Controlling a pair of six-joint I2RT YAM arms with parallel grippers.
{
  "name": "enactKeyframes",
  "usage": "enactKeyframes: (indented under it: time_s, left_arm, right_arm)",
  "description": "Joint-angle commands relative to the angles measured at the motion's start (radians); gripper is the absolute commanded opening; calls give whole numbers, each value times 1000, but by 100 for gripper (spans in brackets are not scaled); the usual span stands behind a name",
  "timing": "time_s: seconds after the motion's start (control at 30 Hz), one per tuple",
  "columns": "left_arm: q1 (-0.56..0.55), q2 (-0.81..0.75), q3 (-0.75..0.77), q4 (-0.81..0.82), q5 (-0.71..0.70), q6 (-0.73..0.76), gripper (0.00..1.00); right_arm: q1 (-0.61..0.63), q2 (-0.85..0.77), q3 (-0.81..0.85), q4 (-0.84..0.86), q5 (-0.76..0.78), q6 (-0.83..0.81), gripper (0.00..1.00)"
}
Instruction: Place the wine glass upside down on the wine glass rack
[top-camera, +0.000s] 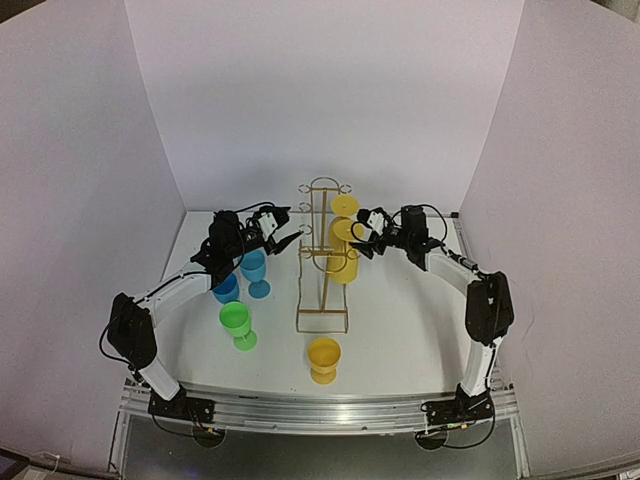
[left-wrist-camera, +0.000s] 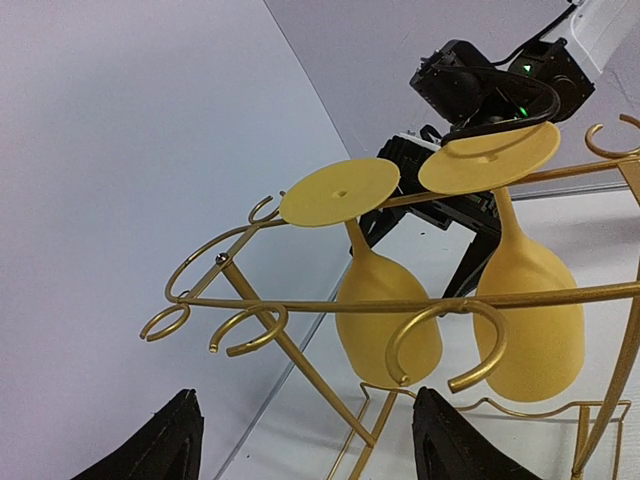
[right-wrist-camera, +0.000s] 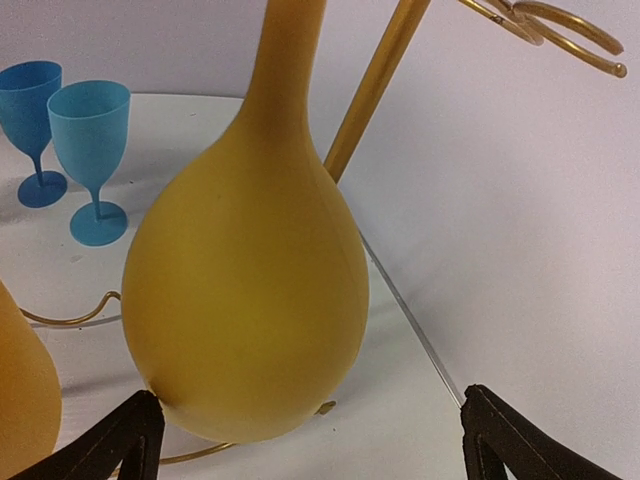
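White tabletop (top-camera: 400, 330) and white walls enclose the scene. Nearest, at lower centre of the top view, an upright yellow glass (top-camera: 323, 358) stands alone. A green glass (top-camera: 237, 326) is to its upper left, then two blue glasses (top-camera: 255, 268) at centre left. Just past them the left gripper (top-camera: 290, 232) hangs with its fingers apart, gripping nothing, aimed at the wine glass rack (left-wrist-camera: 300, 303) in mid-frame. On the rack's right side the wine glass (right-wrist-camera: 250, 300) hangs upside down, foot resting on the wire, beside a second yellow glass (right-wrist-camera: 20, 400) hung likewise. The right gripper (top-camera: 358, 240) stands wide open around the wine glass's bowl, with its fingers (right-wrist-camera: 500, 440) at both lower corners of the wrist view. Whether the left one touches the bowl cannot be told.
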Motion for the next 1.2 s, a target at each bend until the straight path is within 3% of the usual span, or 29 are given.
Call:
enactKeyframes:
  time_s: [0.0, 0.8, 1.17]
  left_arm:
    - [2, -38, 19, 45, 8, 16, 71]
    - [2, -165, -66, -24, 4, 24, 71]
    - [1, -353, -158, -93, 51, -181, 70]
  right_arm:
    - [9, -74, -2, -27, 54, 3, 98]
    - [10, -217, -15, -9, 195, 221, 98]
    - [9, -355, -48, -36, 301, 357, 98]
